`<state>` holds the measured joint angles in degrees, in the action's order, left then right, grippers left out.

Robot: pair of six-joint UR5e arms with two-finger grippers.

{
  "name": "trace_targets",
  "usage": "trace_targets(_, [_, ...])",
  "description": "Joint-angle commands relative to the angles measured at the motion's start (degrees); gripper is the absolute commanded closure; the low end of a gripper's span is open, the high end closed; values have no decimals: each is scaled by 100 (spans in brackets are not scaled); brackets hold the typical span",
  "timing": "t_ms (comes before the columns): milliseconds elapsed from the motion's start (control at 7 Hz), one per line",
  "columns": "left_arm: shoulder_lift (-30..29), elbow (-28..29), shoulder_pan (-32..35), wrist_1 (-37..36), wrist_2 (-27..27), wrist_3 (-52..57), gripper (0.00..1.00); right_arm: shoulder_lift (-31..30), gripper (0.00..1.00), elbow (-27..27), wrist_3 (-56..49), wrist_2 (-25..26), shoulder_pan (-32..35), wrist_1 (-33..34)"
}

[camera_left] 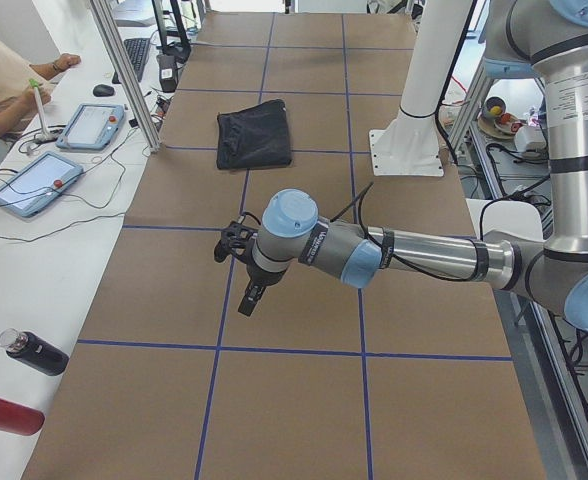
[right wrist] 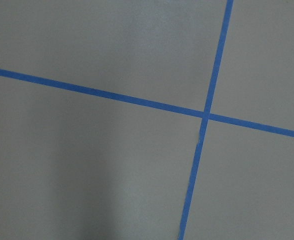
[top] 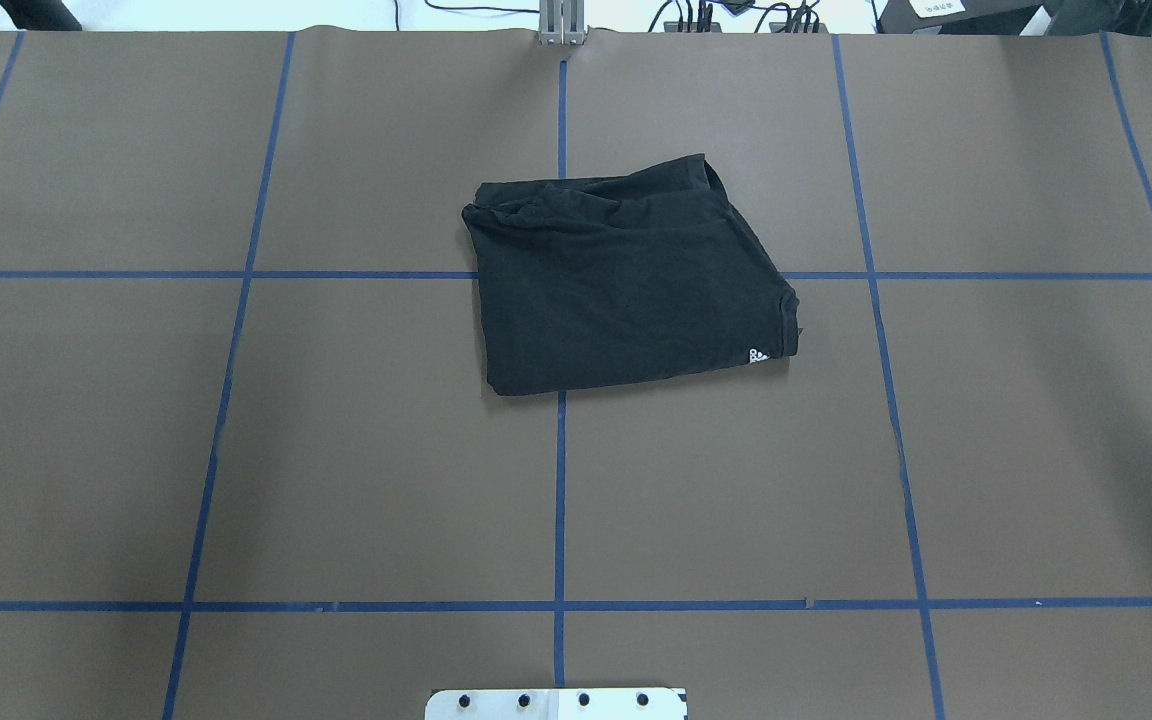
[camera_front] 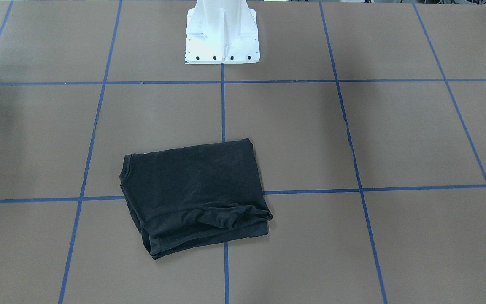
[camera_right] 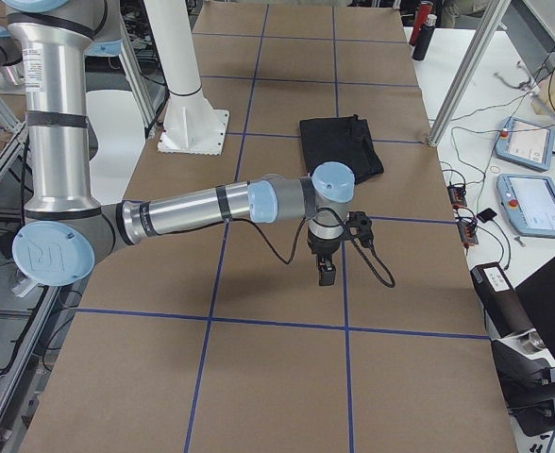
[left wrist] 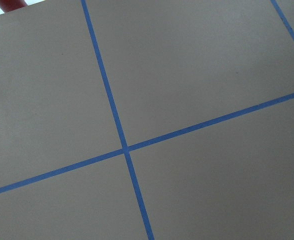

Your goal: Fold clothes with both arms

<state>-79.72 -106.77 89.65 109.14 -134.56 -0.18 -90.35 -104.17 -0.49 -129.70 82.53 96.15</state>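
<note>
T-shirt (top: 626, 290) lies folded on table (top: 236, 450).

A brown paper-covered table (top: 386, 450) is crossed by blue tape grid lines (top: 560, 500). Beside it, a white bench (camera_left: 34, 285) carries two grey touchscreen pendants (camera_left: 34, 183), a black bottle (camera_left: 34, 352) and a red bottle (camera_left: 9, 414).

I count one folded black fabric T-shirt (top: 626, 290) on the brown paper-covered table (top: 236, 450), and one white metal pedestal (camera_front: 222, 38) on it too. Two grey-silver jointed arms are mine: left arm (camera_left: 424, 255), right arm (camera_right: 183, 212). Beside the table lie two blue-grey touchscreen pendants (camera_left: 92, 125) (camera_left: 34, 182), one black bottle (camera_left: 34, 352) and one red bottle (camera_left: 9, 413).
</note>
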Motion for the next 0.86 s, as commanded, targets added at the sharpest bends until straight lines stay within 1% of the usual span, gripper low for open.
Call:
trace_targets(0, [0, -2, 0, -6, 0, 0, 0, 0, 0, 2, -4, 6, 0, 0])
trace_targets(714, [0, -81, -9, -41, 0, 0, 0, 0, 0, 11, -4, 14, 0, 0])
